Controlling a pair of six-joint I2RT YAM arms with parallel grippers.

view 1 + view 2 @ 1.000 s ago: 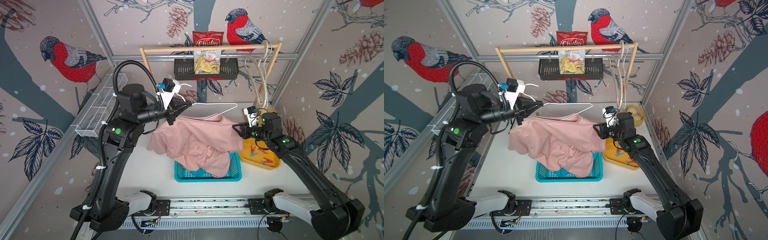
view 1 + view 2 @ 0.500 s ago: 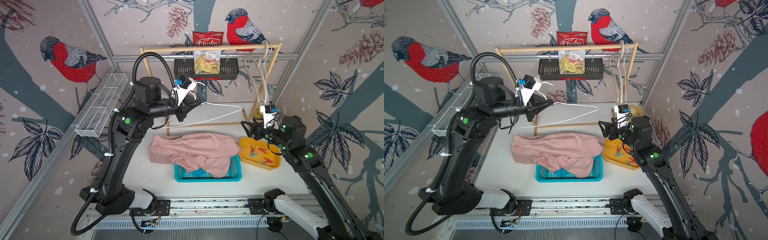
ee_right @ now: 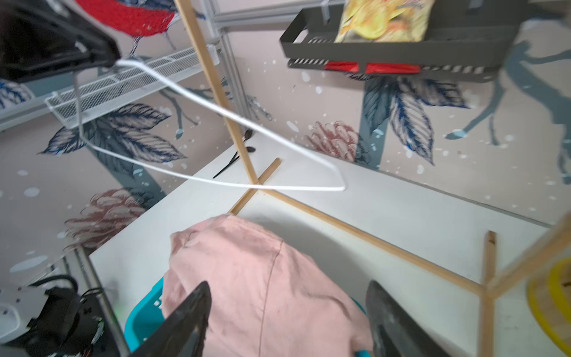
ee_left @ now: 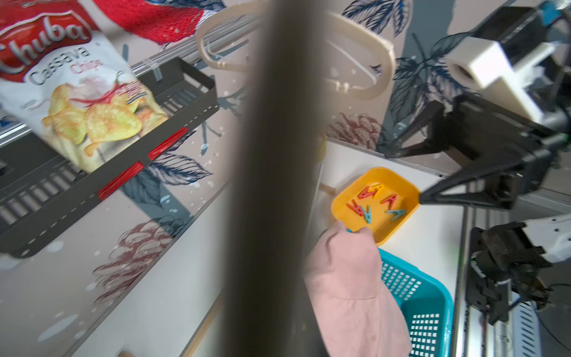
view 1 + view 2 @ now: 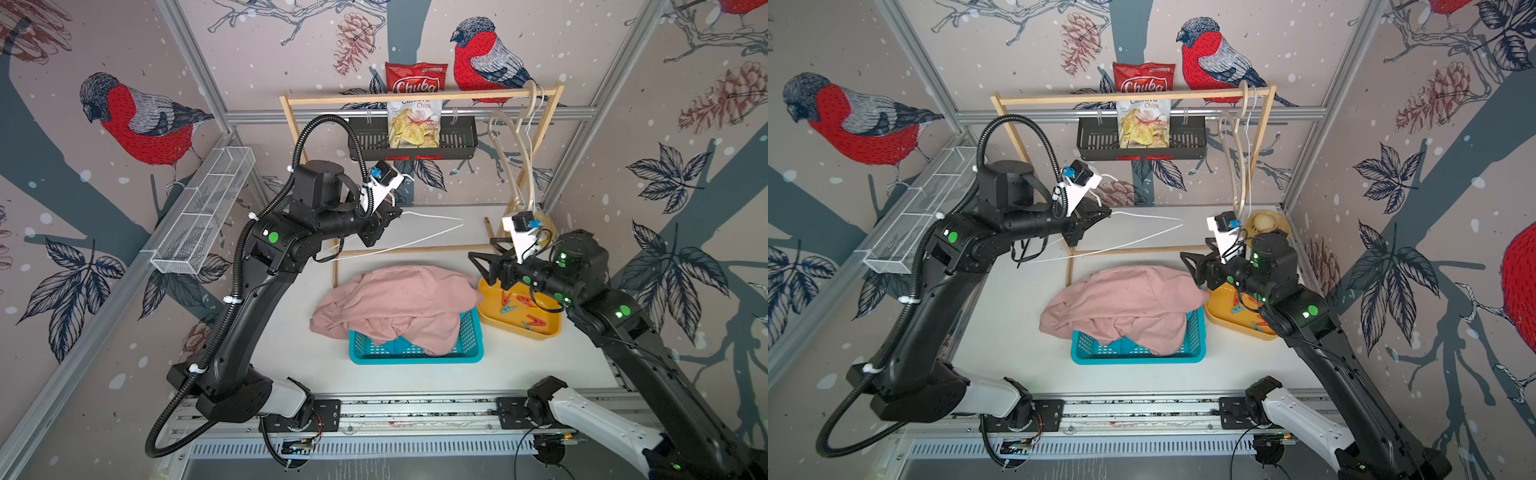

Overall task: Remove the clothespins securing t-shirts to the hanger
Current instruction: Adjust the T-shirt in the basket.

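Clothespins [image 4: 375, 202]: several, loose in yellow tray [image 5: 540, 335] | hanger [image 3: 293, 187]: bare, left gripper [image 5: 390, 216] clenched on it | pink shirt [image 5: 395, 303]: heaped over blue basket [image 5: 415, 356] | right gripper [image 3: 287, 283]: spread, empty | unpinning apparently complete.

Blurred dark bar [image 4: 272, 185] across left wrist view, basket [image 5: 415, 355] mostly hidden under pink t-shirt [image 5: 399, 299]

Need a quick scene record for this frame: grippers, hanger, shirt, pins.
left gripper: shut on the white wire hanger, holding it in the air
hanger load: bare, no shirt or pin seen on it
right gripper: open, empty, hovering by the yellow tray
pink t-shirt: heaped over the teal basket
clothespins: loose in the yellow tray, red and blue among them
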